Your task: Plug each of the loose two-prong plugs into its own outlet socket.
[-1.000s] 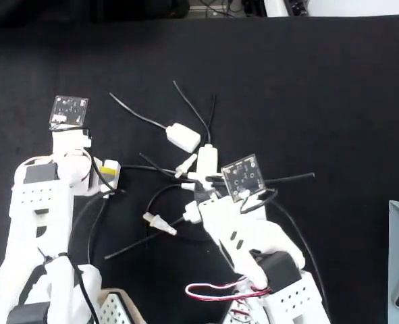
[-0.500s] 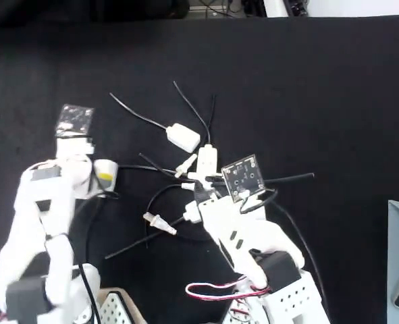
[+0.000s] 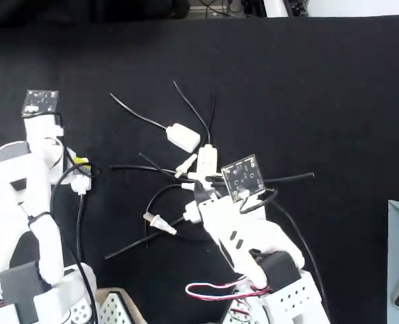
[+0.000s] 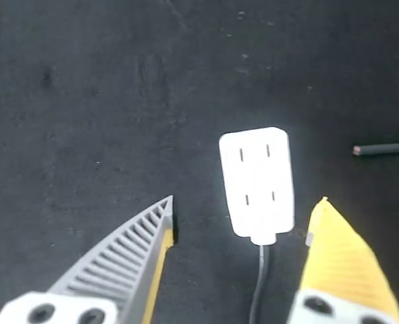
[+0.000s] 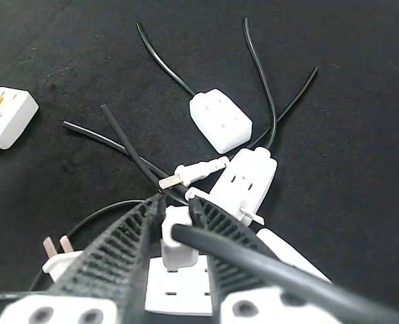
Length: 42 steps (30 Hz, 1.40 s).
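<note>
Black tabletop (image 3: pixel 334 81) holds tangled cords (image 3: pixel 294 178); left tool (image 4: pixel 246 200) open, right tool (image 5: pixel 177 202) gripping plug (image 5: pixel 175 239)

A black tabletop (image 3: pixel 334 94) is stretching across the high view. At 4 o'clock a grey-blue bin (image 3: pixel 396 236) is sitting at the view's edge, partly cut off, with 1 dark item lying inside, too cropped to identify. At 12 o'clock, beyond the tabletop, dark cables (image 3: pixel 216 8) are trailing, and a white surface (image 3: pixel 300 7) is showing at 1 o'clock.
</note>
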Available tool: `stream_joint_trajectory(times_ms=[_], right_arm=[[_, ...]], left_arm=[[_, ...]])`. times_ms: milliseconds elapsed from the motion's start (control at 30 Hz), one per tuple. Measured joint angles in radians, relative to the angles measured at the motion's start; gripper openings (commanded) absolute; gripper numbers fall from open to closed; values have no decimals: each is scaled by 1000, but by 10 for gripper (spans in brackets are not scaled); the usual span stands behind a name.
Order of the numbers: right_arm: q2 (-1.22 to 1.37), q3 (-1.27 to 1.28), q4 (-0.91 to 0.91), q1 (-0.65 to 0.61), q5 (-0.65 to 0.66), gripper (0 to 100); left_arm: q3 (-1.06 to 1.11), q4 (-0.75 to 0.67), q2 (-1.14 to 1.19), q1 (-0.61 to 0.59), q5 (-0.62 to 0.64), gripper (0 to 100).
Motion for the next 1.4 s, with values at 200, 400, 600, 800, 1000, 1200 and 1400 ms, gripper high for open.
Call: stream_joint_trajectory(times_ms=[200, 400, 600, 800, 1000, 1200, 1400], right_arm=[[0, 0, 0, 0, 0, 13], [0, 0, 0, 0, 0, 13], [0, 0, 0, 0, 0, 13], [0, 0, 0, 0, 0, 13], [0, 0, 0, 0, 0, 13], [0, 0, 0, 0, 0, 13], [0, 0, 0, 0, 0, 13]], left_arm=[[-2, 11, 9, 28, 0, 315], [3, 0, 17, 57, 2, 315], [104, -153, 17, 98, 48, 311], [181, -250, 17, 98, 52, 310], [196, -256, 17, 89, 55, 305], [236, -327, 17, 71, 54, 175], [321, -453, 14, 101, 54, 84]])
